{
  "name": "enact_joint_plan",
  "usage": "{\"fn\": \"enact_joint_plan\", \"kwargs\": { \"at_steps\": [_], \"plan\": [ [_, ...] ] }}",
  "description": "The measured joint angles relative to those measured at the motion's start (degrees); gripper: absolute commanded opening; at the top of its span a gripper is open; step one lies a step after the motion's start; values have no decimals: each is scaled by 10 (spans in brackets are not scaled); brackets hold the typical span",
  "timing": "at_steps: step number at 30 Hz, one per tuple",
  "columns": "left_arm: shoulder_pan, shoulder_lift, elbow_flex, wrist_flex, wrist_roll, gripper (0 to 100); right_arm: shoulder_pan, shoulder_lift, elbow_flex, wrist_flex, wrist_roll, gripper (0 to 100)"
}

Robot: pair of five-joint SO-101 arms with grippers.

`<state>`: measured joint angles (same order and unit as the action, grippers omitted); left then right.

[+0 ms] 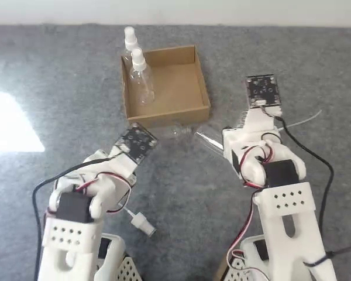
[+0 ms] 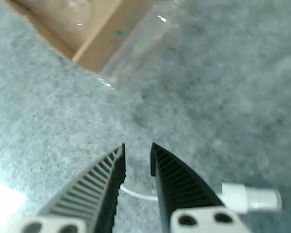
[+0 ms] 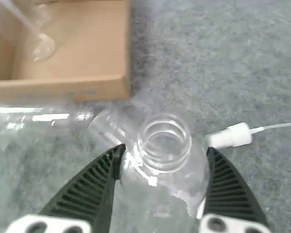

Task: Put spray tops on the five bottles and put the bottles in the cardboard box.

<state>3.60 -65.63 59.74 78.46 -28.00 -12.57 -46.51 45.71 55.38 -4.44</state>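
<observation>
Currently the uncapped bottle (image 3: 157,189) sits clamped in the wide-spread jaws of the right gripper (image 3: 165,149), at four o'clock from the cardboard box (image 1: 164,114). A spray top (image 3: 229,136) lies beside it; a second bottle (image 3: 39,119) lies along the box front. At seven o'clock, the left gripper (image 2: 137,153), barely open, holds nothing.

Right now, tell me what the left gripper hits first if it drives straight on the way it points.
Probably the grey felt mat; the left gripper tilts down at it. Beyond lies a clear plastic bottle beside the brown cardboard box.
</observation>
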Motion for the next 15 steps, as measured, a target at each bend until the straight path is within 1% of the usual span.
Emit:
{"fn": "enact_joint_plan", "kwargs": {
  "at_steps": [2,4,9,15],
  "plan": [
    [9,24,-23,25,-35,81,16,0,0,-8,-14,195],
    [13,48,-49,49,-63,106,30,0,0,-12,-21,195],
    [14,124,-98,100,-146,234,51,0,0,-20,-26,195],
    [14,215,-105,121,-236,239,55,0,0,-22,-26,195]
  ]
}}
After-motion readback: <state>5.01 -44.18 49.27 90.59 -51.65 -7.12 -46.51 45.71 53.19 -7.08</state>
